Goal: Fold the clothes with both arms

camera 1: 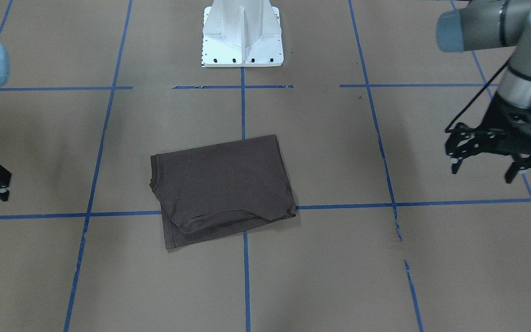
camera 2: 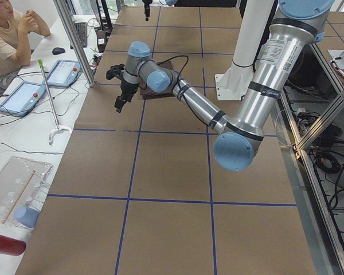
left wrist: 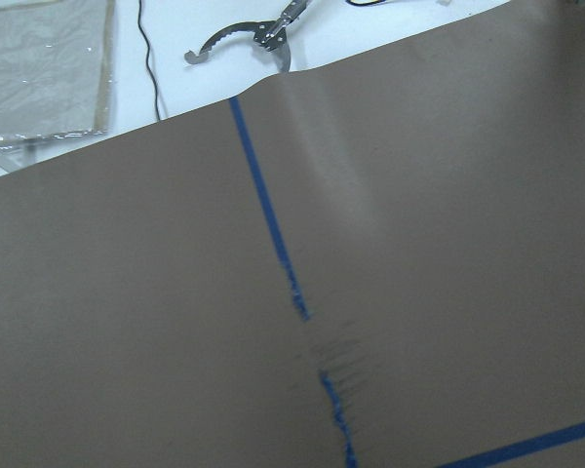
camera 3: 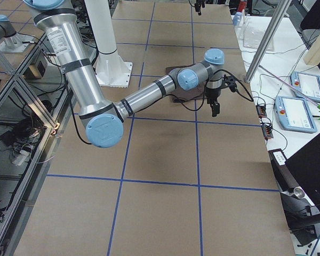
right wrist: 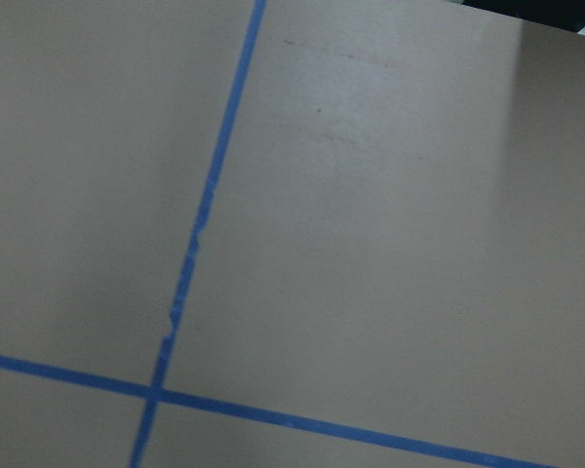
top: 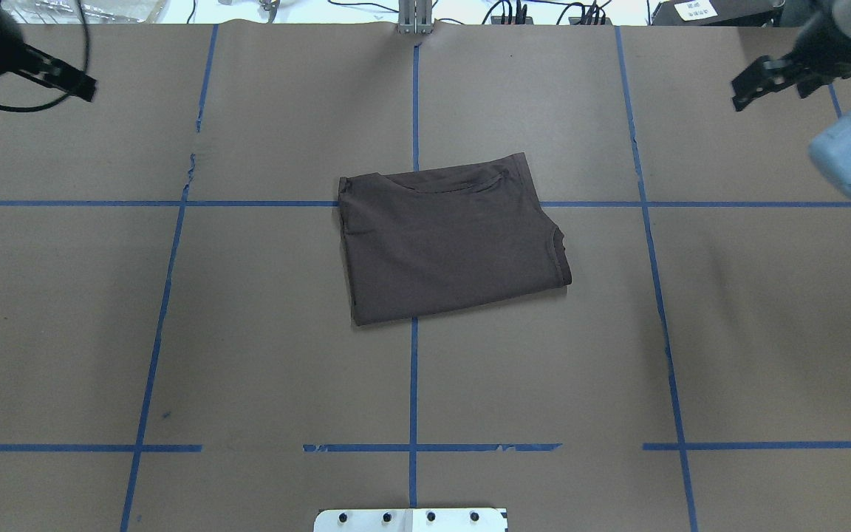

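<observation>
As the brown paper-covered table (top: pixel 248 332) fills almost every view, we begin with it: blue tape lines (top: pixel 414 384) divide it into big squares. Next in size are the two arms. The left arm (camera 2: pixel 275 63) stands near and large in the left side view, and the right arm (camera 3: pixel 74 58) does so in the right side view. Both reach out over the far half of the table, one to each side. The white pedestal base (camera 1: pixel 242 41) stands bolted at the robot's edge, on the middle tape line.

The T-shirt (top: pixel 448 244) lies flat in the middle of the table, folded to a compact, slightly turned rectangle. It covers the crossing of two tape lines, and one curved seam shows along its far edge.

The left gripper (camera 1: pixel 482 173) hangs above the table well apart from the shirt, on the robot's left. Its fingers are spread and nothing is between them. The right gripper (top: pixel 773 89) hangs on the opposite side, also well away from the shirt. In the overhead view its fingers seem to us parted and empty too, though the front view cuts it at the edge.
</observation>
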Controlling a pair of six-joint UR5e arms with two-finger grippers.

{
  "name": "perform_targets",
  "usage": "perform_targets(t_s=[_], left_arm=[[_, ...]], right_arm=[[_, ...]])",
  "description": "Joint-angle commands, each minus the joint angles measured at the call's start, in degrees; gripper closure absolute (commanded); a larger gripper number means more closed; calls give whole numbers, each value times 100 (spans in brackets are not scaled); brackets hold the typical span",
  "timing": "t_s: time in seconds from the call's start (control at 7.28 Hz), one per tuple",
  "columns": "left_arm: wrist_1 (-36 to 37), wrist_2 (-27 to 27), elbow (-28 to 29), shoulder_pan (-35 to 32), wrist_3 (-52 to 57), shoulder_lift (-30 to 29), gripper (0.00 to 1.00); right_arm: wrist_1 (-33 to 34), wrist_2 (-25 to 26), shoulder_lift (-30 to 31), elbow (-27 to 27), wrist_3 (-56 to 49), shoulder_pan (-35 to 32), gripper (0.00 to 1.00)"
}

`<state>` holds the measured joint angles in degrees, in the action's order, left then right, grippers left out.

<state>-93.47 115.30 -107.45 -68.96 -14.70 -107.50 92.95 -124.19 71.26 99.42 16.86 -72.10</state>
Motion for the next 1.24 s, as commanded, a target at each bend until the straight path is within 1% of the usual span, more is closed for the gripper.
perform_targets(t_s=[0.0, 0.14, 0.27, 0.41, 0.55, 0.69, 0.82, 0.96, 1.1], left_arm=[[31, 798, 92, -1282, 1617, 989, 0], [5, 932, 128, -1486, 1559, 1394, 0], [48, 994, 363, -1619, 1567, 1703, 0], [5, 1003, 618, -1733, 1602, 1767, 0], [65, 1003, 672, -1961, 1620, 1785, 0], [66, 1586, 943, -2033, 1629, 2107, 0], [101, 2245, 972, -2042, 1629, 2406, 0], [84, 2347, 937, -2042, 1629, 2635, 0], [75, 2331, 928, -2033, 1611, 2629, 0]], right_arm=[[319, -438, 912, 34, -1566, -1109, 0], [416, -509, 1342, 25, -1728, -1357, 0], [365, -431, 1973, 42, -1912, -1385, 0], [364, -474, 2458, 51, -1923, -1394, 0], [373, -474, 2741, 42, -1862, -1429, 0], [373, -840, 2962, 129, -1827, -1525, 0], [356, -1226, 2999, 147, -1809, -1544, 0], [356, -1221, 2990, 165, -1748, -1544, 0], [356, -1186, 2990, 209, -1756, -1552, 0]])
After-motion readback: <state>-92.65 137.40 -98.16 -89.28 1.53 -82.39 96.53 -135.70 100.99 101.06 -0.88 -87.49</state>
